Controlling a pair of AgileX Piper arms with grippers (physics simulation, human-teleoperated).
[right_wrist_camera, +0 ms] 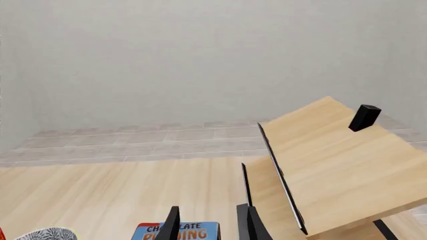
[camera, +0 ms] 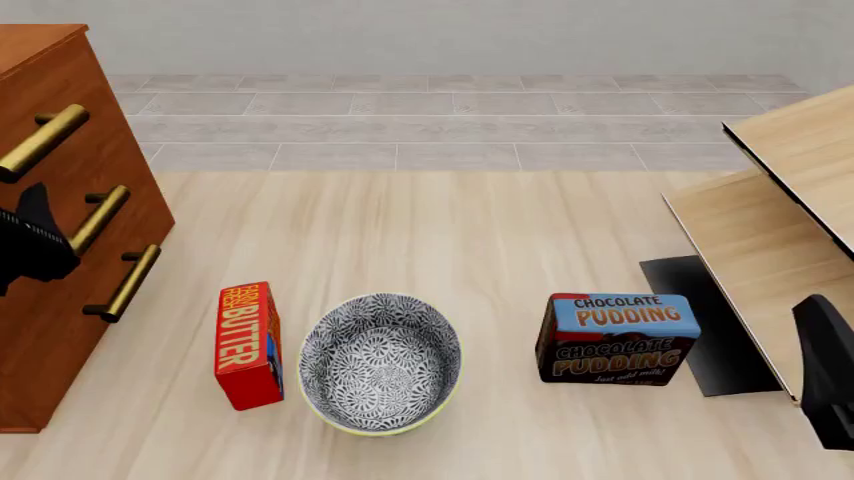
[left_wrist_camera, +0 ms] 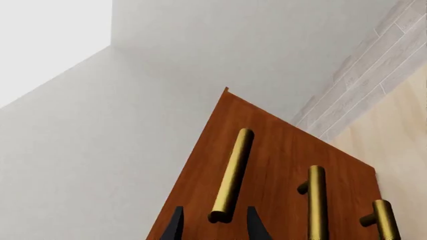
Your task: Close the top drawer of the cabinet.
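The cabinet stands at the table's left edge, reddish-brown with three brass bar handles. Its top drawer carries the uppermost handle; in the left wrist view that handle runs between my fingers. I see no seam between the drawer fronts. My left gripper is open, its dark fingertips either side of the handle's near end, and it sits right against the cabinet front. Far to the right, low by the pale furniture, my right gripper is open and holds nothing; the front view shows it as a dark shape.
A red butter box, a patterned bowl and a chocolate pudding box stand in a row across the near floor. Pale light-wood furniture with a dark base fills the right side.
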